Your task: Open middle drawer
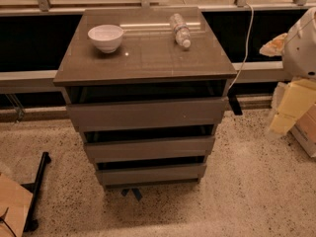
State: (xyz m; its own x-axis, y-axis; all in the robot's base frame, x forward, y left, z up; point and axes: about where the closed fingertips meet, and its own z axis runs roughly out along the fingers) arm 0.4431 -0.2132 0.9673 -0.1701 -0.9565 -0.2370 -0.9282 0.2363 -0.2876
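Note:
The grey-brown cabinet (143, 58) stands in the middle of the camera view with three stacked handleless drawers. The middle drawer (148, 148) is the second flat slab front, with a dark gap above it. It sits below the tallest, widest top front (145, 113) and above the smallest bottom front (150, 173). None of the fronts is pulled out beyond the others' stepped line. A white rounded part of my arm (302, 43) shows at the right edge, well clear of the cabinet. My gripper is in view there too.
A white bowl (105, 37) and a plastic bottle (180, 30) lying on its side rest on the cabinet top. A cardboard box stands on the floor at right. A black stand (37, 181) and cardboard (12, 206) are at lower left. A white cable (245, 43) hangs behind.

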